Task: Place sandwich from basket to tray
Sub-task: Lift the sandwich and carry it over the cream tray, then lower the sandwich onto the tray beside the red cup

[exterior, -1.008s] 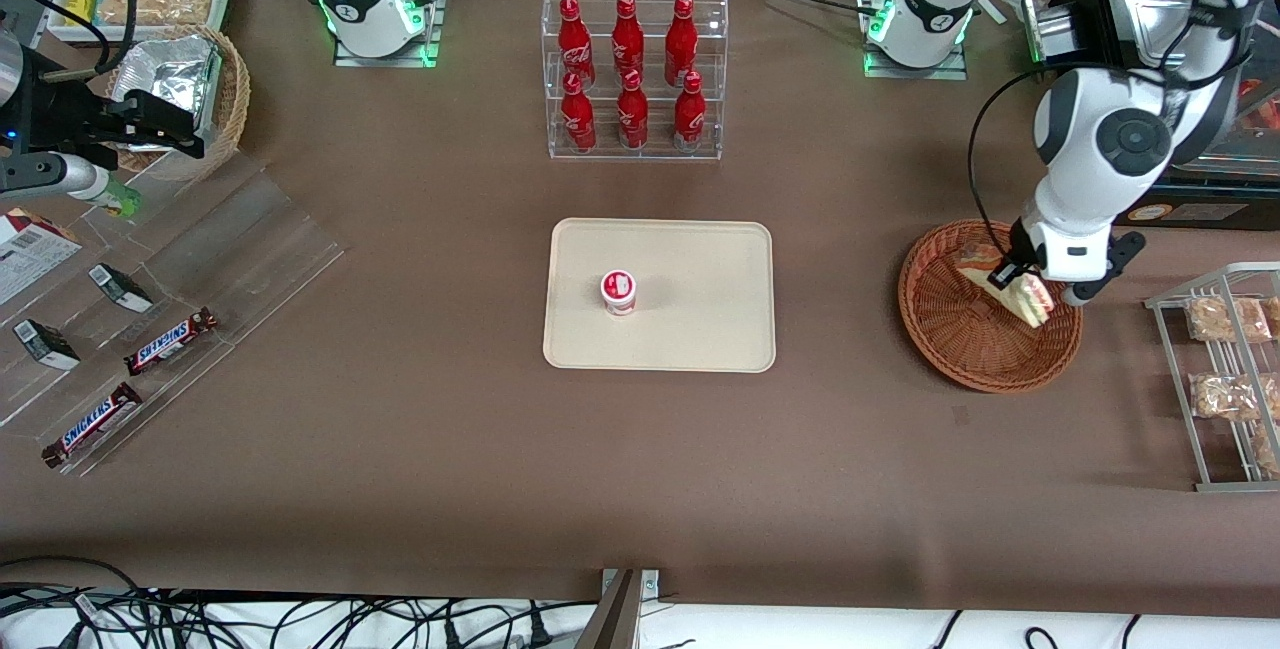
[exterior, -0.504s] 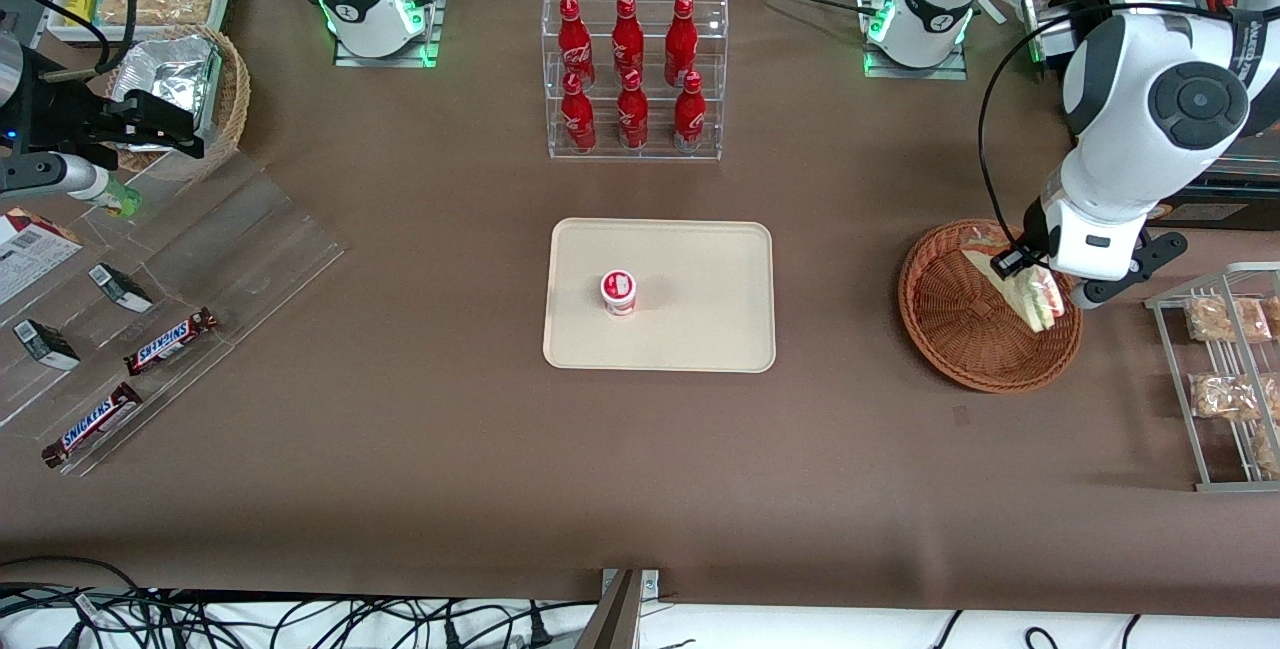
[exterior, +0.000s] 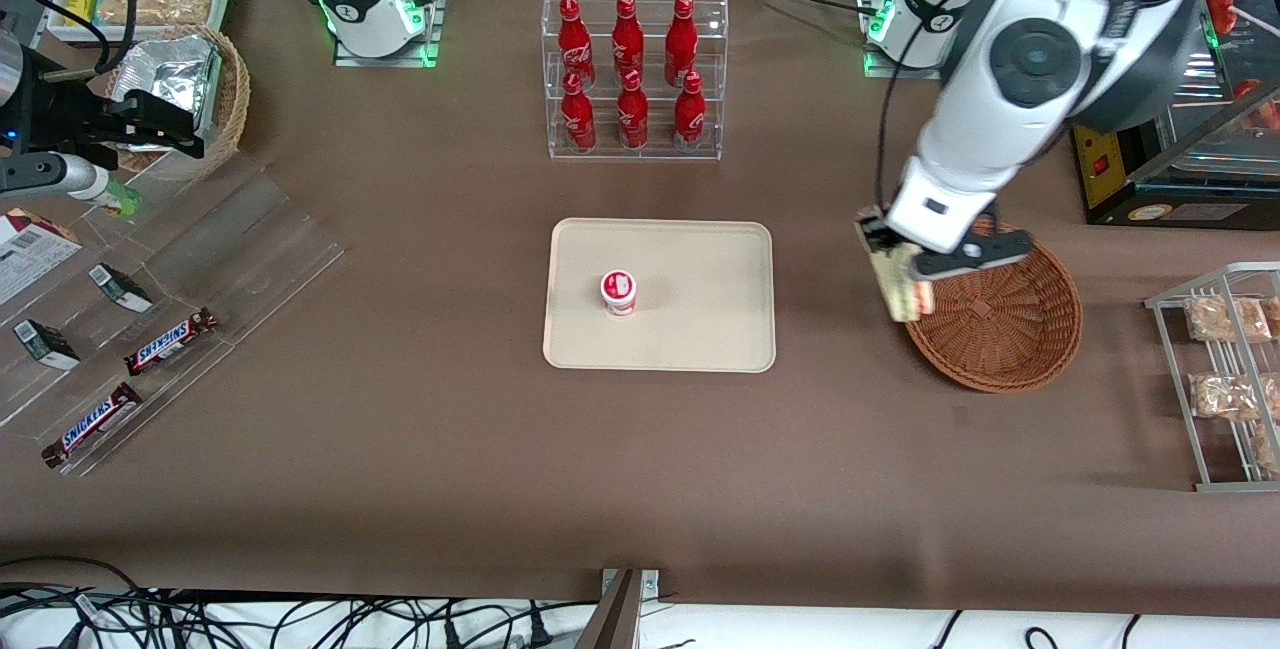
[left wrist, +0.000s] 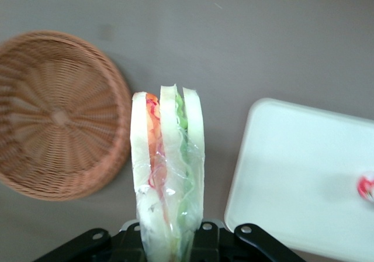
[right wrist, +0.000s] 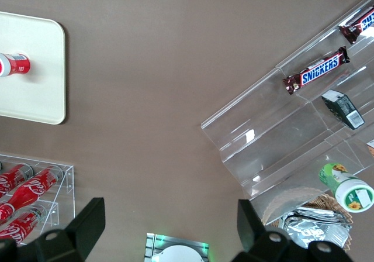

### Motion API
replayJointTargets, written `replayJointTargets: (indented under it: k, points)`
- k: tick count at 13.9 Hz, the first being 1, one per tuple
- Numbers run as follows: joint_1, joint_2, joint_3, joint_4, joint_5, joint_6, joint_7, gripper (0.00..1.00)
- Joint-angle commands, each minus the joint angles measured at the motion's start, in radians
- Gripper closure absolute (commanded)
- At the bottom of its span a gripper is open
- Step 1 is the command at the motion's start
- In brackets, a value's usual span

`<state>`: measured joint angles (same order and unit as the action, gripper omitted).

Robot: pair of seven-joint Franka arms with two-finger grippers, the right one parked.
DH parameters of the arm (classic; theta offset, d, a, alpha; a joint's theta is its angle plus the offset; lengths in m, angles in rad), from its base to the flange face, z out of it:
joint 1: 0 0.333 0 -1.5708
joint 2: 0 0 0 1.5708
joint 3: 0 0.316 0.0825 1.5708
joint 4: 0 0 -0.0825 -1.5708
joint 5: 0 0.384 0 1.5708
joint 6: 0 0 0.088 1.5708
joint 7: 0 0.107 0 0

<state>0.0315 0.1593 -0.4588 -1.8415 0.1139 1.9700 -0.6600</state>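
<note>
The gripper (exterior: 903,274), clamped on the sandwich (exterior: 900,287), had lifted it out of the basket (exterior: 1010,329) and carried it past the rim toward the tray (exterior: 700,259), so only placing remained.

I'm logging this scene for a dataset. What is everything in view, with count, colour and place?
sandwich: one, white bread with red and green filling, held above the table between basket and tray
basket: one, reddish-brown wicker, toward the working arm's end
tray: one, cream, table centre
cup: one, white and red, on the tray
bottles: six, red, in a clear rack
Snickers bars: two, brown, on a clear stand
snack bags: several, tan, on a metal rack
hand: one, black, shut on the sandwich
</note>
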Motion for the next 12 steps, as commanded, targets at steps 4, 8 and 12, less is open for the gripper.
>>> replayJointTargets:
  k: [4,8,12]
  points:
    - [-0.063,0.172,-0.097,0.117,0.007,0.026,0.037,1.0]
    - [-0.143,0.273,-0.09,0.125,0.025,0.141,0.028,1.0]
    - [-0.171,0.36,-0.087,0.12,0.071,0.2,0.016,1.0]
